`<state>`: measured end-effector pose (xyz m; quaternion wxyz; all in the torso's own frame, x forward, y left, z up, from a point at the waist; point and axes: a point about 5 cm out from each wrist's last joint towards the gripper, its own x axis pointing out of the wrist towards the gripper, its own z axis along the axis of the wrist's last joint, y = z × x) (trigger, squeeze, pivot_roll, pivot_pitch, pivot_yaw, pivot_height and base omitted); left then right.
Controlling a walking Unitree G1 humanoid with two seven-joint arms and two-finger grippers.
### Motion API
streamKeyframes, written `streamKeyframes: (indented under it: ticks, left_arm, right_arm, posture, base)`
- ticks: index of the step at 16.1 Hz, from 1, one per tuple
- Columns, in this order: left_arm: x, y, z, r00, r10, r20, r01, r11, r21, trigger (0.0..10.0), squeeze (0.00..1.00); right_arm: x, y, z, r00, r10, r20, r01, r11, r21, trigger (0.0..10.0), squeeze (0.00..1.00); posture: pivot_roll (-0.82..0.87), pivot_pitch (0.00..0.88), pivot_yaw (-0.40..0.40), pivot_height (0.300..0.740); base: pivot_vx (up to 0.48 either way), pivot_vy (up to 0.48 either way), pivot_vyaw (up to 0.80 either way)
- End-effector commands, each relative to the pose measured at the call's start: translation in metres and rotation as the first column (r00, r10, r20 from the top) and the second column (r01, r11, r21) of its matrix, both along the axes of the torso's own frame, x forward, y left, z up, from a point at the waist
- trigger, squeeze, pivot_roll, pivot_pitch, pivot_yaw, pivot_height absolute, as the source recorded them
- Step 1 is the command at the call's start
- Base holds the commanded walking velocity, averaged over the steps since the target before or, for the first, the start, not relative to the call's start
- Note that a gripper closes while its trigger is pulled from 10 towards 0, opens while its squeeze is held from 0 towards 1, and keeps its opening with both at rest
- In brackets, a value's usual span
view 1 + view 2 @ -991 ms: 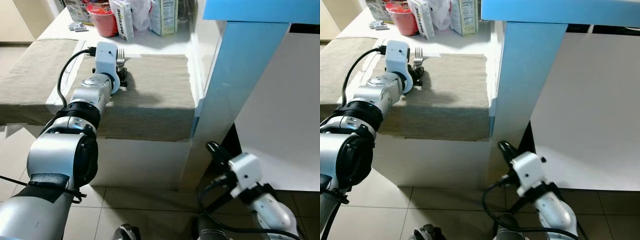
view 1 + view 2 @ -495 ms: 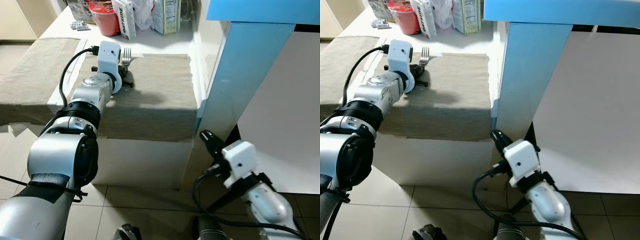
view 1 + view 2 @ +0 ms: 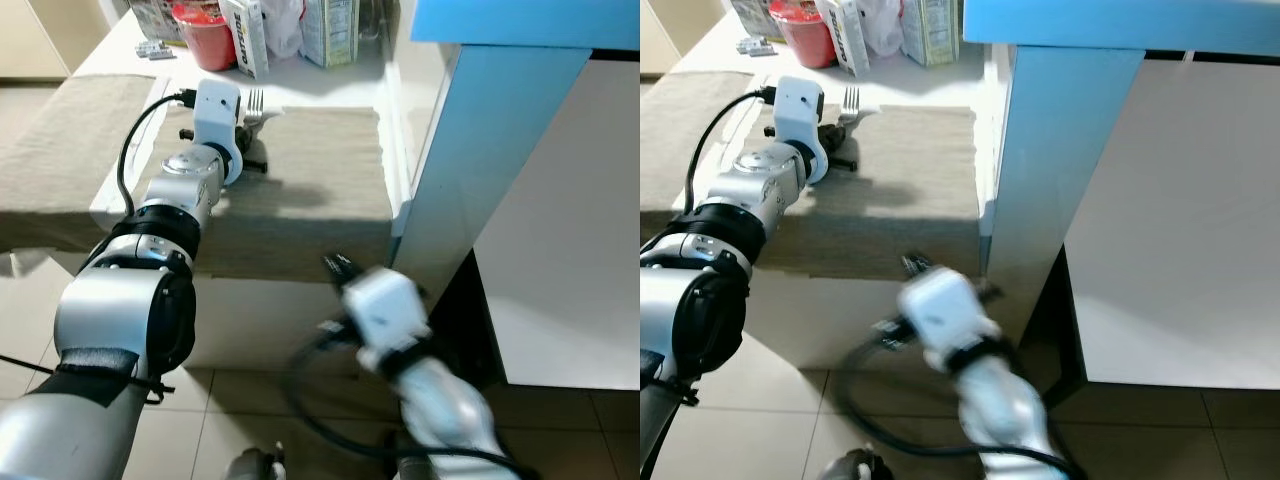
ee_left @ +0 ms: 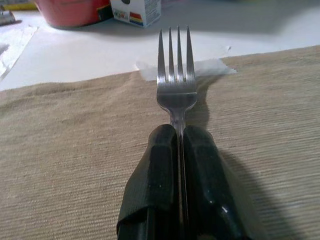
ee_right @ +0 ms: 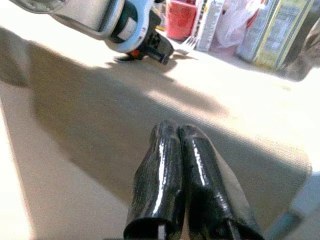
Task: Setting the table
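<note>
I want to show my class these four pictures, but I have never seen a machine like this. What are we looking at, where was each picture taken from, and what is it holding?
This is a humanoid robot with two silver arms, each ending in a gripper of two black fingers. The two wide pictures come from cameras in its head, looking down. The two close-ups come from cameras on its wrists, looking along the fingers.

The left gripper reaches over a beige cloth on a white table and is shut on a fork, prongs pointing away. Behind stand a red tub and cartons. The right gripper, blurred and empty with fingers together, is low by the table's front edge. A blue post rises on the right.
</note>
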<state>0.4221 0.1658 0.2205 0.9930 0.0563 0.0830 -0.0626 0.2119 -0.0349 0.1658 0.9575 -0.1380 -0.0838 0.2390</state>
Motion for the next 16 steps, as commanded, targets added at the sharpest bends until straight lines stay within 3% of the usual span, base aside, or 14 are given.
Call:
streamKeyframes:
  ticks: [1, 3, 4, 5, 6, 8, 12, 14, 15, 16]
  left_arm:
    - [-0.002, 0.001, -0.012, 0.999, -0.003, -0.037, 0.002, 1.000, -0.024, 0.0, 0.00]
    - [0.001, -0.004, 0.008, 0.999, -0.033, 0.041, 0.034, 0.999, -0.024, 0.0, 0.00]
    - [0.002, -0.005, 0.017, 0.996, -0.033, 0.087, 0.034, 0.999, -0.012, 0.0, 0.00]
    - [0.003, -0.005, 0.023, 0.993, -0.037, 0.112, 0.039, 0.999, -0.018, 0.0, 0.00]
    - [0.002, -0.003, 0.026, 0.991, -0.031, 0.131, 0.034, 0.999, -0.027, 0.0, 0.00]
    - [0.002, 0.001, 0.031, 0.985, -0.028, 0.169, 0.031, 0.999, -0.013, 0.0, 0.00]
    - [0.000, 0.005, 0.031, 0.980, -0.031, 0.199, 0.029, 0.999, 0.013, 0.0, 0.00]
    - [-0.001, 0.015, 0.033, 0.976, -0.002, 0.216, -0.005, 0.999, 0.034, 0.0, 0.00]
    - [-0.002, 0.022, 0.033, 0.976, 0.011, 0.215, -0.021, 0.999, 0.046, 0.0, 0.00]
    - [-0.002, 0.024, 0.033, 0.977, 0.017, 0.214, -0.028, 0.998, 0.049, 0.0, 0.00]
  right_arm:
    - [-0.005, 0.051, 0.020, 1.000, 0.023, -0.011, -0.023, 0.998, 0.056, 10.0, 0.00]
    - [-0.009, 0.100, 0.042, 0.999, 0.037, -0.013, -0.036, 0.997, 0.063, 10.0, 0.00]
    - [-0.011, 0.116, 0.050, 0.999, 0.039, -0.018, -0.038, 0.997, 0.061, 10.0, 0.00]
    - [-0.011, 0.130, 0.056, 0.999, 0.044, -0.023, -0.042, 0.997, 0.058, 10.0, 0.00]
    - [-0.010, 0.124, 0.057, 0.999, 0.037, -0.022, -0.036, 0.998, 0.058, 10.0, 0.00]
    - [-0.005, 0.079, 0.050, 1.000, 0.007, -0.008, -0.006, 0.999, 0.047, 10.0, 0.00]
    - [-0.001, 0.071, 0.049, 0.999, -0.035, 0.014, 0.035, 0.999, 0.013, 10.0, 0.00]
    - [0.005, 0.062, 0.051, 0.987, -0.144, 0.066, 0.146, 0.989, -0.025, 10.0, 0.00]
    - [0.023, -0.031, 0.049, 0.980, -0.194, 0.042, 0.195, 0.980, -0.035, 10.0, 0.00]
    - [0.021, -0.059, 0.053, 0.979, -0.198, 0.056, 0.201, 0.979, -0.047, 10.0, 0.00]
  posture:
    - [-0.28, 0.152, 0.050, 0.702]
    - [-0.28, 0.147, 0.049, 0.702]
    - [-0.28, 0.147, 0.049, 0.702]
    - [-0.27, 0.139, 0.046, 0.702]
    - [-0.27, 0.133, 0.045, 0.702]
    - [-0.27, 0.126, 0.043, 0.702]
    - [-0.26, 0.116, 0.041, 0.702]
    - [-0.26, 0.112, 0.041, 0.702]
    - [-0.26, 0.112, 0.040, 0.702]
    - [-0.26, 0.112, 0.040, 0.702]
  base:
    - [0.000, 0.000, 0.00]
    - [0.000, 0.000, 0.00]
    - [0.000, 0.000, 0.00]
    - [0.000, 0.000, 0.00]
    - [0.000, 0.000, 0.00]
    - [0.000, 0.000, 0.00]
    - [0.000, 0.000, 0.00]
    - [0.000, 0.000, 0.00]
    - [0.000, 0.000, 0.00]
    - [0.000, 0.000, 0.00]
